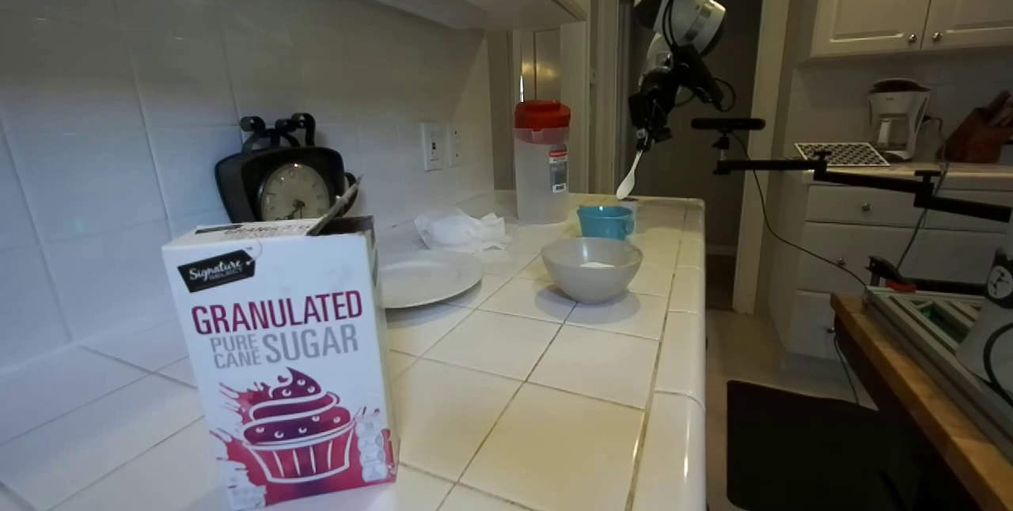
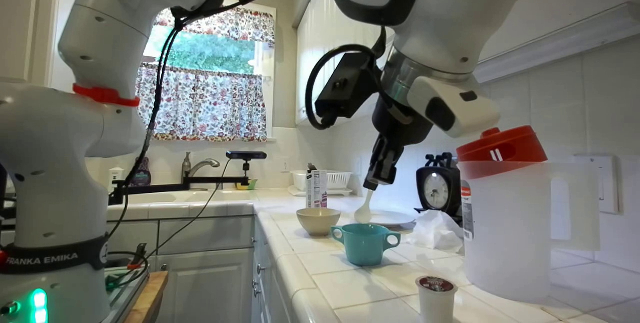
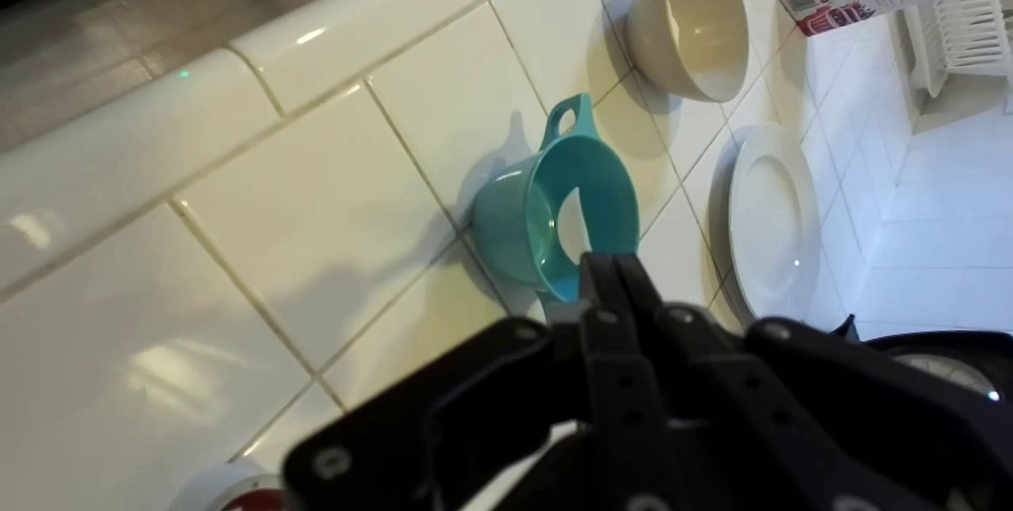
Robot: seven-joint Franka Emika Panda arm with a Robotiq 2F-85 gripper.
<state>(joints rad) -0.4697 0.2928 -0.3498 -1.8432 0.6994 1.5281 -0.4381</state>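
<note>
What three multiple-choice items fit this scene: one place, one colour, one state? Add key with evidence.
1. Where does the bowl stand?
A) on the plate
B) on the counter, between the blue cup and the sugar box
C) in the dish rack

2. What colour is the pitcher's lid?
A) green
B) white
C) red

3. How is the gripper?
A) shut on the spoon
B) wide open
C) shut on the blue cup

Key:
1 B: the wrist view shows it between the two.
2 C: it shows red in both exterior views.
3 A: jaws together in the wrist view; the spoon juts out below them in both exterior views.
</note>
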